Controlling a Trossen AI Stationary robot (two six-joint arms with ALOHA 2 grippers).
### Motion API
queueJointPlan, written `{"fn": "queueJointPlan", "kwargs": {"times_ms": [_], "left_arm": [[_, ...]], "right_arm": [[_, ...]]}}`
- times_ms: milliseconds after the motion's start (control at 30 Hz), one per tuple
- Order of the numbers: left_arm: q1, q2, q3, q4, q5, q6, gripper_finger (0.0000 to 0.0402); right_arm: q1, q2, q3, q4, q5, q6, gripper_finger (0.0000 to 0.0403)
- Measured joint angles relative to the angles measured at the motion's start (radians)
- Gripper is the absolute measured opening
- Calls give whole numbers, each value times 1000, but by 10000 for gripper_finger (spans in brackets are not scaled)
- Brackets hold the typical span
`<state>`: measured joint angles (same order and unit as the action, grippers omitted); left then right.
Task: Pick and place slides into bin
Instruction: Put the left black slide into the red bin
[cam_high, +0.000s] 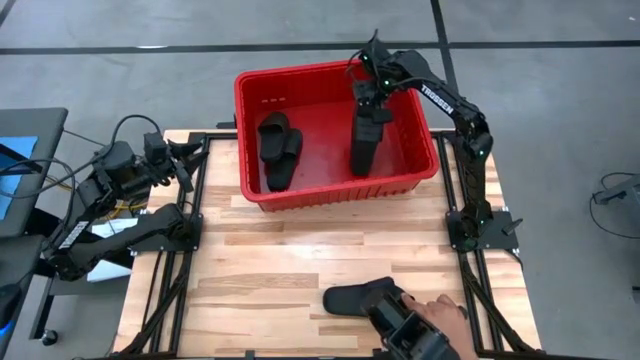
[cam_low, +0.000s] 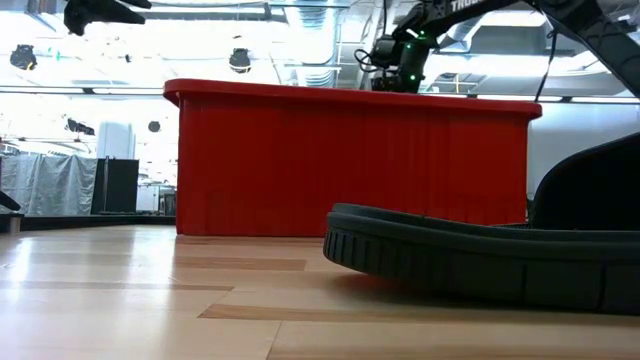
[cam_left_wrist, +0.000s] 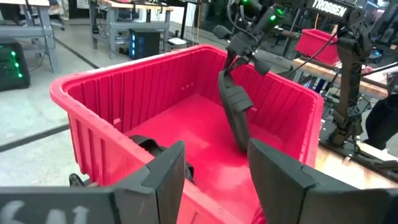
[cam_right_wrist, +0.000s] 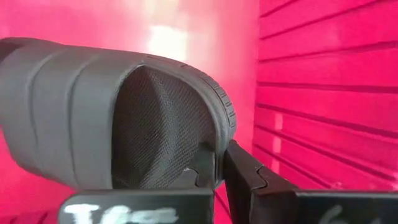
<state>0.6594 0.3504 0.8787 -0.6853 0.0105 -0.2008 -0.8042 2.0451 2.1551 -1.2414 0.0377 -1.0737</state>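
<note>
My right gripper (cam_high: 368, 112) hangs over the red bin (cam_high: 253, 195), which sits at about twelve o'clock on the wooden table (cam_high: 260, 270); my fingers (cam_right_wrist: 245, 171) are pinched nearly closed on the edge of a black slide (cam_high: 366, 140), gripping its rim just beside the ribbed strap, as the right wrist view shows up close; that slide (cam_left_wrist: 235, 112) dangles steeply, its lower end down at the bin floor toward the three o'clock side of the bin's interior; two more slides (cam_high: 277, 150) lie flat together on the bin floor toward nine o'clock, well apart from the one I hold; a fourth slide (cam_high: 352, 298) rests on the table at about six o'clock, outside the bin, with a person's hand (cam_high: 440, 310) just beside it; my left gripper (cam_high: 183, 152) waits at nine o'clock off the table's edge, its two fingers (cam_left_wrist: 277, 177) spread apart and holding nothing, pointed toward the bin (cam_left_wrist: 93, 134) from its near wall
</note>
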Motion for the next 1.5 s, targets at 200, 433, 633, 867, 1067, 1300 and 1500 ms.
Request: {"fn": "queueJointPlan", "kwargs": {"times_ms": [200, 433, 633, 867, 1067, 1300, 1500], "left_arm": [[0, 0, 0, 2, 1, -10, 164], [0, 0, 0, 2, 3, -24, 164], [0, 0, 0, 3, 4, -25, 164], [0, 0, 0, 3, 5, -24, 164], [0, 0, 0, 2, 5, -24, 164], [0, 0, 0, 2, 6, -24, 164], [0, 0, 0, 2, 6, -24, 164]], "right_arm": [[-17, 37, 0, 4, -29, 0, 1], [-17, 89, 1, 11, -34, 0, 1], [-18, 105, 0, 35, -40, 0, 2], [-16, 105, 0, 45, -43, 0, 1], [-15, 105, 0, 39, -40, 3, 4], [-11, 104, 0, 28, -39, 10, 26], [1, 104, 0, 42, -37, 10, 52]]}}
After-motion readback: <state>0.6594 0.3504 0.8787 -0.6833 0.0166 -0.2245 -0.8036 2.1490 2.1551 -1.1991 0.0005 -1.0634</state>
